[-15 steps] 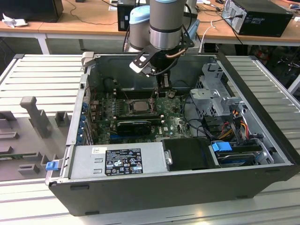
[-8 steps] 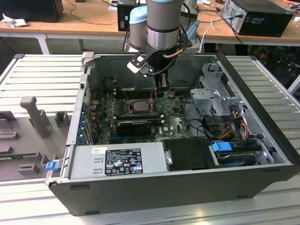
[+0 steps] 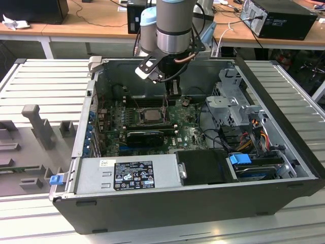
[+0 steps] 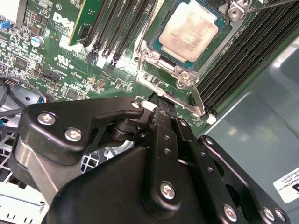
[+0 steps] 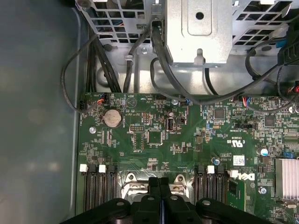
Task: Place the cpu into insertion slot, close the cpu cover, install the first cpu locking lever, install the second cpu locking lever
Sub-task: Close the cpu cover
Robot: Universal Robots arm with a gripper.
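Observation:
The cpu (image 4: 189, 28) lies flat in the insertion slot (image 5: 133, 186) on the green motherboard, its dull silver top facing up. The silvery cpu cover (image 4: 148, 52) stands raised at the socket's side by my gripper. A thin metal locking lever (image 4: 198, 100) runs along the socket's edge, and another wire lever (image 4: 266, 5) shows at the socket's far corner. My gripper (image 4: 158, 99) is shut, its black fingertips together just off the socket's edge beside the near lever; I cannot tell if they touch it. In the exterior view the gripper (image 3: 168, 101) hangs inside the open case just right of the cpu (image 3: 151, 115).
Black memory slots (image 4: 117, 28) flank the socket on both sides. A black card (image 3: 144, 136) sits in front of it, with the power supply (image 3: 127, 175) nearer the camera. A metal drive cage (image 3: 233, 101) and black cables (image 5: 159, 56) stand to the exterior view's right.

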